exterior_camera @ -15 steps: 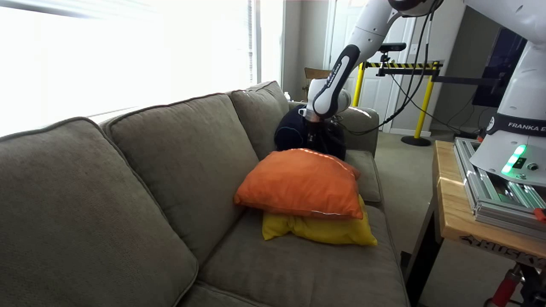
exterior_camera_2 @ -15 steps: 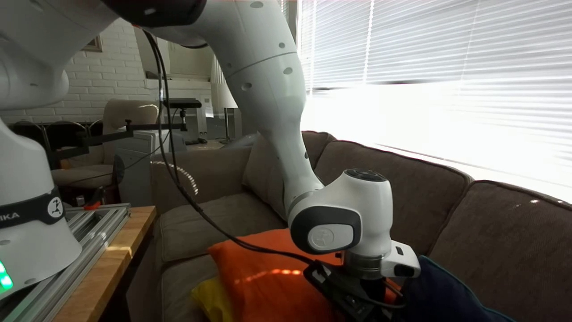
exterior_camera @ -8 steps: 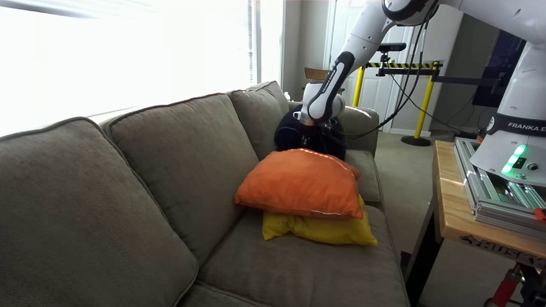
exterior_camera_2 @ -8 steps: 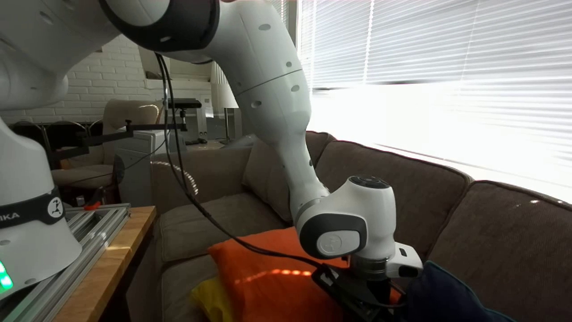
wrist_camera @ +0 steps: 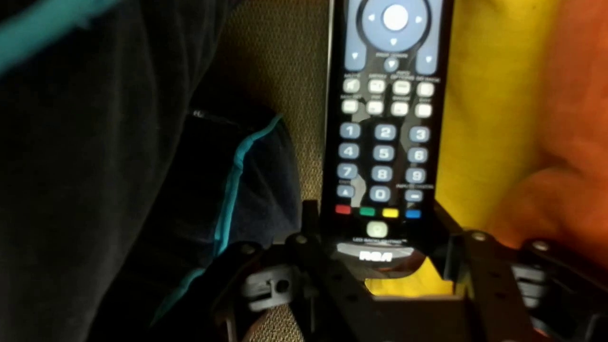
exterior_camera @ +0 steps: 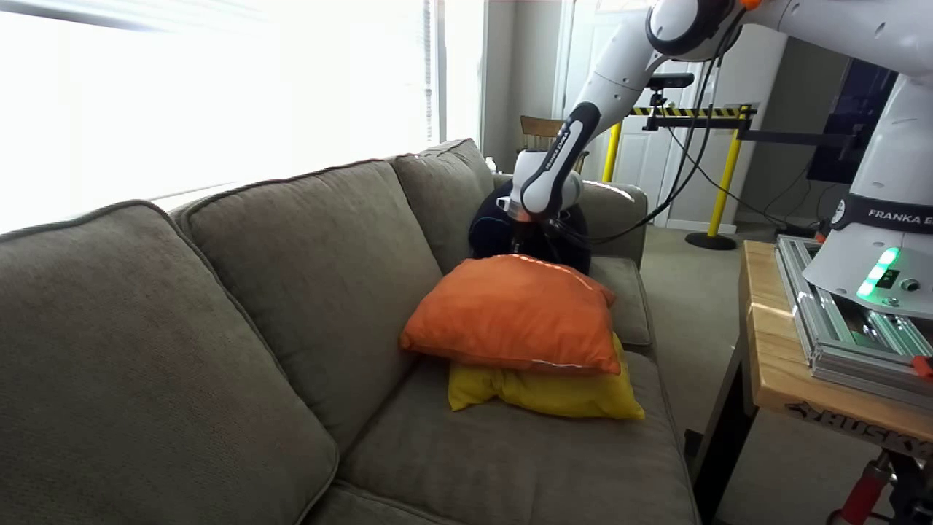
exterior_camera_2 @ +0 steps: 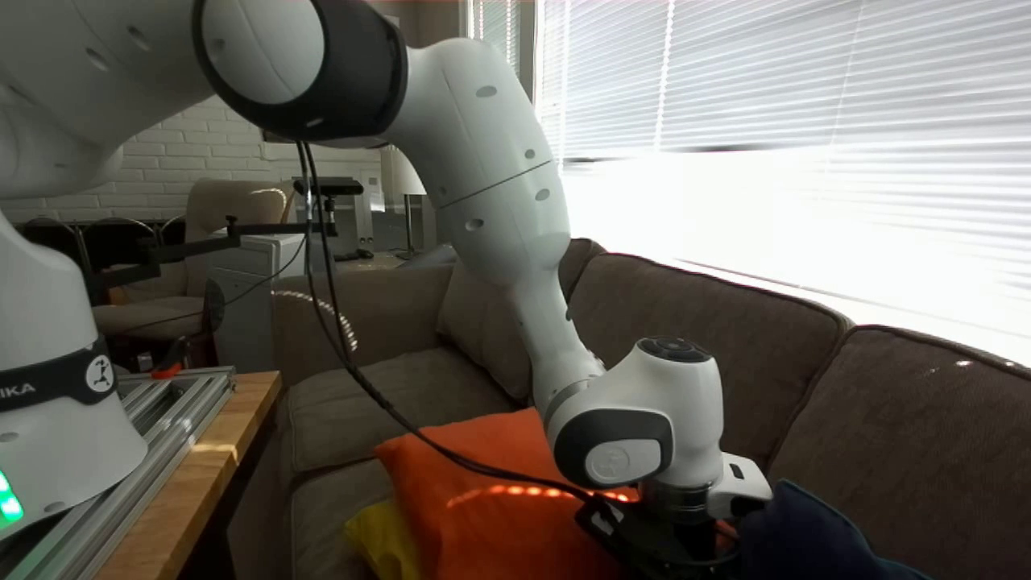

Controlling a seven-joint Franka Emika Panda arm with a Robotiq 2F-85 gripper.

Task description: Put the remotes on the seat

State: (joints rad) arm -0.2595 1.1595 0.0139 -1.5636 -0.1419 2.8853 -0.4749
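My gripper point(wrist_camera: 377, 221) is shut on the black remote point(wrist_camera: 382, 161), with its fingers along both long sides near the remote's lower end. The remote has grey-blue and white buttons and points away from the palm. The grey-green woven seat point(wrist_camera: 266, 61) shows beneath it in the wrist view, and also in both exterior views point(exterior_camera: 510, 467) point(exterior_camera_2: 395, 395). In the exterior views the fingertips and remote are hidden by the pillows or cut off by the frame edge. The whitish-grey remote is out of view.
An orange pillow point(exterior_camera: 510, 313) lies on a yellow pillow point(exterior_camera: 539, 397) beside the gripper. A dark blue pillow with teal piping point(wrist_camera: 256, 175) is on the other side; it shows in an exterior view point(exterior_camera_2: 813, 532). The sofa backrest point(exterior_camera_2: 693, 298) rises behind. Cables point(exterior_camera_2: 451, 451) hang along the arm.
The arm and gripper have moved down and a little toward the sofa backrest, between the orange and dark blue pillows. The pillows look about the same.
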